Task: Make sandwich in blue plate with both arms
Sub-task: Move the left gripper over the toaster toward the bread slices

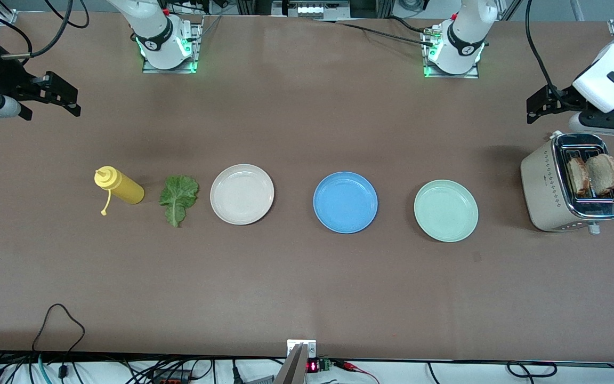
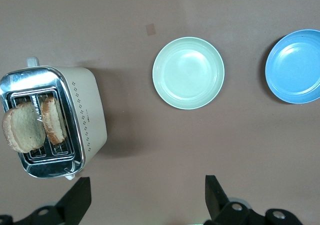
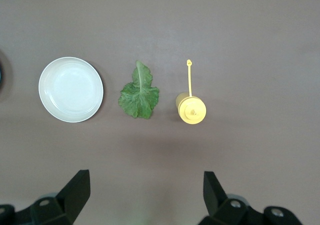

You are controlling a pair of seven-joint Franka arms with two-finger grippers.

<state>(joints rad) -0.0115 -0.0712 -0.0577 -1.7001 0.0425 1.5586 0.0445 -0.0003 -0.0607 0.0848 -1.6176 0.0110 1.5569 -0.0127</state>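
Blue plate (image 1: 345, 202): round, plain, shallow rim, bare. Counts: three plates, two toast slices (image 1: 594, 174) in one toaster (image 1: 552, 186), one lettuce leaf (image 1: 178, 198), one yellow bottle (image 1: 119, 185). Left gripper (image 2: 145, 197) over the table by the toaster and right gripper (image 3: 144, 195) over the table at the right arm's end both have fingers apart, holding nothing.

blue plate (image 1: 345, 202) bright blue | lettuce leaf (image 1: 178, 198) green | bottle (image 1: 120, 185) yellow | toaster (image 1: 544, 186) beige, diamond-dotted

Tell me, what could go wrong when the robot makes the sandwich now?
1. The two bread slices stand close together in the toaster. The open left gripper might bump one slice while taking the other, or tip the toaster.
2. The lettuce leaf lies flat beside the yellow bottle. The open right gripper might slip off it or knock the bottle.
3. The blue plate sits between two others, so food might land wrong.
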